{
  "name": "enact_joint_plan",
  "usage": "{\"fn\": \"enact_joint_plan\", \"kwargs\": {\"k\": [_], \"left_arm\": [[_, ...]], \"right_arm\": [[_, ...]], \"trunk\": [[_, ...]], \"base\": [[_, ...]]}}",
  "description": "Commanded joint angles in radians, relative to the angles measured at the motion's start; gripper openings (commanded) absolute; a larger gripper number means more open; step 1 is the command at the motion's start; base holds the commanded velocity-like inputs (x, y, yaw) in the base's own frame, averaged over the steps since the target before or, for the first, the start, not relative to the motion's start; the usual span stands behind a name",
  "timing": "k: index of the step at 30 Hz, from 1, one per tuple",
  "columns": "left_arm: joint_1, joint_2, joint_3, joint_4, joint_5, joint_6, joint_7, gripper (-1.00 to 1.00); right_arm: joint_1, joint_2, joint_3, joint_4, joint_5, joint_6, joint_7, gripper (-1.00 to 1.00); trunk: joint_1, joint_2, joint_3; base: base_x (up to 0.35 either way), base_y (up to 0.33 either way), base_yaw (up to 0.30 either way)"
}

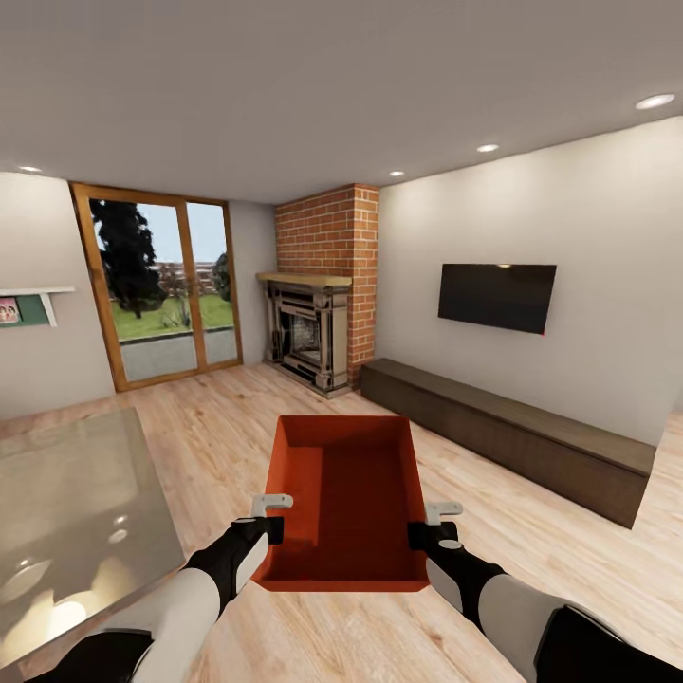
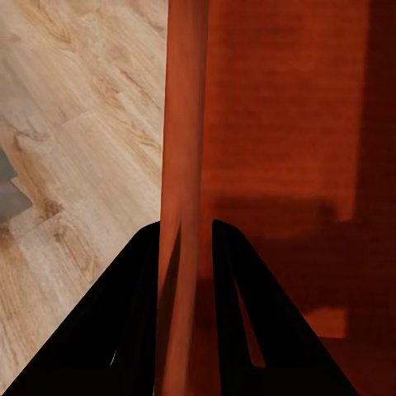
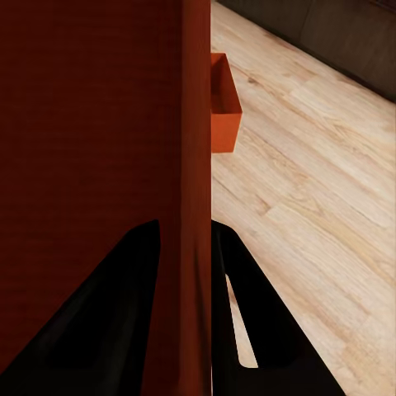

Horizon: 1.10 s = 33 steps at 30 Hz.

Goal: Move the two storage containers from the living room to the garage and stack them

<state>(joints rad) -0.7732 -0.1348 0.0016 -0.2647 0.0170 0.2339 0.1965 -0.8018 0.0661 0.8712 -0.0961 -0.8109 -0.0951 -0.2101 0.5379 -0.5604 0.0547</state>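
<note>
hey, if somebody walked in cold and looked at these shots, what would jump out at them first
First the orange-red storage container, held up over the wood plank floor in the middle of the head view, with the left tool clamped on one side wall and the right tool on the other. Behind it, the red-brick fireplace stands in the far corner, with a black TV on the wall to its right above a long dark cabinet.

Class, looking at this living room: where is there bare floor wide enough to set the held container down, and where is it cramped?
Bare planks lie ahead of the held container, bordered by the fireplace, the glass doors and the low cabinet. It is cramped beside the left claw, near the glass table. The second container sits on the floor below.
</note>
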Motion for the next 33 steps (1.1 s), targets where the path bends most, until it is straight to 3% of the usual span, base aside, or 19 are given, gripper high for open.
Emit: {"fn": "enact_joint_plan", "kwargs": {"k": [1, 33], "left_arm": [[0.0, 0.006, 0.004, -0.002, -0.016, 0.009, 0.035, -1.0], [0.0, 0.006, 0.004, -0.002, -0.016, 0.008, 0.035, -1.0]], "right_arm": [[-0.001, -0.028, -0.003, 0.001, -0.005, -0.006, -0.006, -1.0], [0.0, -0.028, -0.004, 0.001, -0.005, -0.006, -0.006, -1.0]], "trunk": [[0.0, -0.001, 0.0], [0.0, -0.001, -0.007]], "base": [[0.0, 0.0, 0.0], [0.0, 0.0, 0.0]]}}
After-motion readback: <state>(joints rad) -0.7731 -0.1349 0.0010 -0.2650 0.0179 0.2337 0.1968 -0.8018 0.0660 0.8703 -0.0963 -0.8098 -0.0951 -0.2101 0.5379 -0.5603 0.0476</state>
